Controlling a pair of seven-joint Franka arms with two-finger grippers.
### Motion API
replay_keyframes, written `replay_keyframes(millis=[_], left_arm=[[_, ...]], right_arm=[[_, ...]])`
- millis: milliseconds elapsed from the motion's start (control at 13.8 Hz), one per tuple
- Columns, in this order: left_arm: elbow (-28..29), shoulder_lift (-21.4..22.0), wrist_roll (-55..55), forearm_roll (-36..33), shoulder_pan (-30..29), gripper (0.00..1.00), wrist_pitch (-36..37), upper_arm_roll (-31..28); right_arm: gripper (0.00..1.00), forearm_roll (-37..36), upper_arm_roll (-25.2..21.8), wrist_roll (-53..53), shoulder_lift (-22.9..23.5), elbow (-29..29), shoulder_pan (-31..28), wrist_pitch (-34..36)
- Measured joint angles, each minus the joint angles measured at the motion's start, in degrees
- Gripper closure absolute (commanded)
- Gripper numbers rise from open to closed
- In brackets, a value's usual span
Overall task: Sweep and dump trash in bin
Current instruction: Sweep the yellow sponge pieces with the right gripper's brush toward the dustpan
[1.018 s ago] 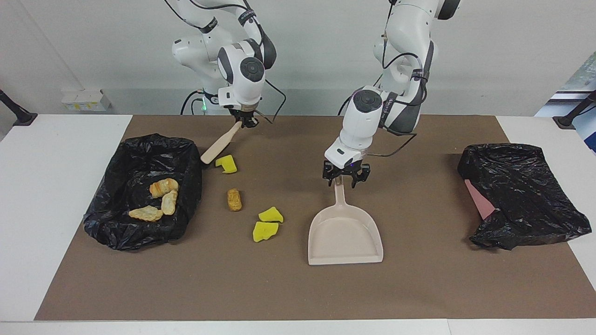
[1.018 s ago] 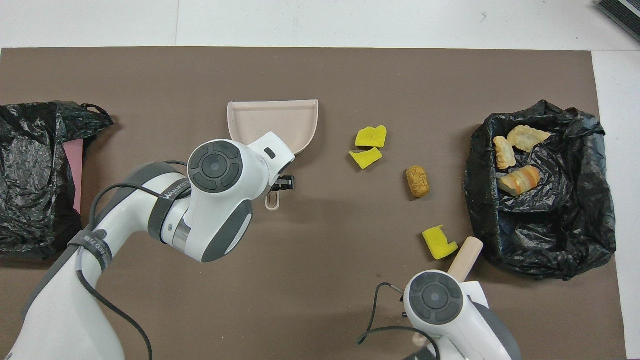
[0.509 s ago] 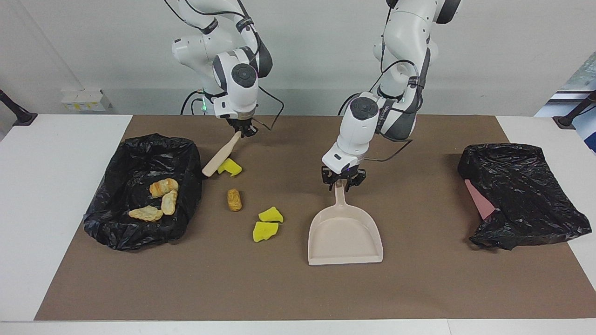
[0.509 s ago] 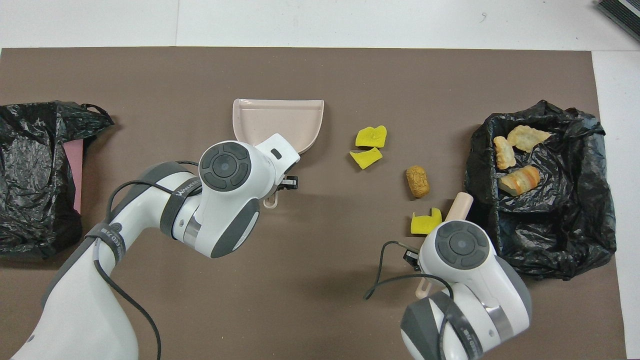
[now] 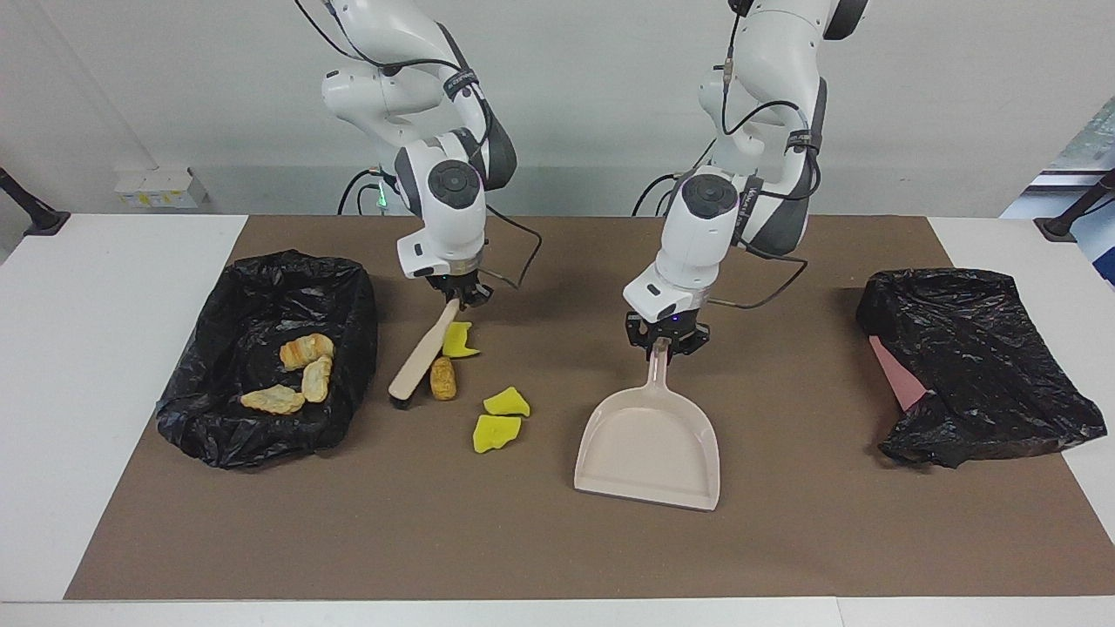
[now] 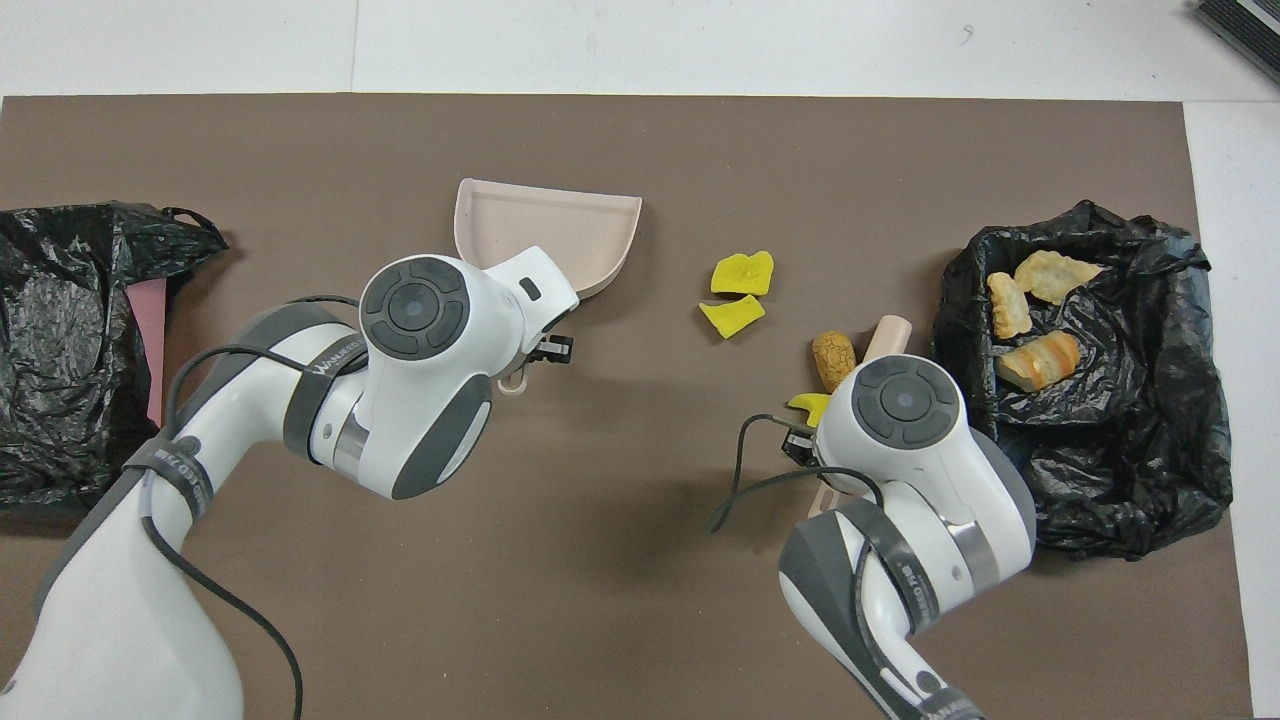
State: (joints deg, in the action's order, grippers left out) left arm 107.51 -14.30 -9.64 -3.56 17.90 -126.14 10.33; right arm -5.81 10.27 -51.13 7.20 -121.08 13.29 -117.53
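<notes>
Facing view: right gripper [image 5: 459,296] is clamped on the handle of the brush [image 5: 423,352], which slants down to the mat, bristle end touching down beside the brown nugget [image 5: 442,378]. One yellow sponge chunk [image 5: 458,340] sits just beside the brush shaft, nearer the robots than the nugget; looks like the brush is angled to push both toward the pan. Two more yellow chunks [image 5: 500,418] lie between nugget and dustpan [image 5: 649,448]. Left gripper [image 5: 666,342] is closed on the dustpan handle, pan tilted slightly, its open mouth turned away from the robots, so likely it needs turning toward the scraps. Three bread lumps [image 5: 296,373] already sit in the black-lined bin [image 5: 200,409] at the right arm's end. A second black bag [image 5: 976,366] lies at the left arm's end.

Overhead view: right arm's wrist covers its gripper; besides the handle's end, only the brush tip [image 6: 885,335] shows, next to the nugget [image 6: 832,358] and close to the bin [image 6: 1130,500]. Sponge chunk [image 6: 808,404] is mostly hidden under the wrist. Yellow pair [image 6: 738,292] is well apart from the dustpan [image 6: 540,225]. Left fingers are hidden under the wrist.
</notes>
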Motion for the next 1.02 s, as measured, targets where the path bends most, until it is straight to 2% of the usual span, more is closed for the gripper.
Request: replay_keyframes(millis=[145,218,363,436,509,582,654,727,800,872,1018], left_arm=[[0.5,0.9,3.2,0.0,-0.6,1.0,1.4,0.0],[1.4,1.1,3.7,0.0,-0.6,0.92,1.3,0.0],[3.8,1.1,3.7,0.0,-0.6,0.27,-2.0,0.1],[5.3,1.1,3.8,0.0,-0.6,0.17,-4.3,0.1],[6.1,1.1,3.8,0.0,-0.6,0.16,-5.4,0.1],[6.5,1.1,3.9,0.0,-0.6,0.17,-5.9,0.1],[6.6,1.1,3.9,0.0,-0.6,0.23,-6.1,0.1],[6.6,1.1,3.9,0.0,-0.6,0.35,-6.3,0.2],[6.6,1.2,4.0,0.0,-0.6,0.76,-6.3,0.2],[6.6,1.3,4.0,0.0,-0.6,1.0,-6.3,0.2],[6.8,1.4,4.0,0.0,-0.5,1.0,-6.3,0.3]], right_arm=[[1.0,-0.1,0.1,1.3,3.5,4.7,1.9,0.6],[1.0,-0.1,0.1,2.5,5.0,7.3,2.9,1.5],[1.0,0.0,0.2,6.0,6.7,10.8,4.5,3.3],[1.0,0.0,0.2,7.3,7.1,11.8,5.6,4.0],[1.0,0.0,0.2,7.8,7.2,12.2,6.4,5.0],[1.0,0.0,0.2,7.8,7.2,13.0,7.1,6.8],[1.0,0.0,0.2,7.8,7.2,14.3,7.3,8.5],[1.0,0.0,0.1,7.8,7.1,15.6,7.1,9.9],[1.0,0.0,0.1,7.9,6.8,16.6,6.6,11.2],[1.0,0.0,0.0,8.1,6.4,17.2,6.3,12.7],[1.0,0.0,-0.1,10.2,5.4,17.6,5.9,15.1]])
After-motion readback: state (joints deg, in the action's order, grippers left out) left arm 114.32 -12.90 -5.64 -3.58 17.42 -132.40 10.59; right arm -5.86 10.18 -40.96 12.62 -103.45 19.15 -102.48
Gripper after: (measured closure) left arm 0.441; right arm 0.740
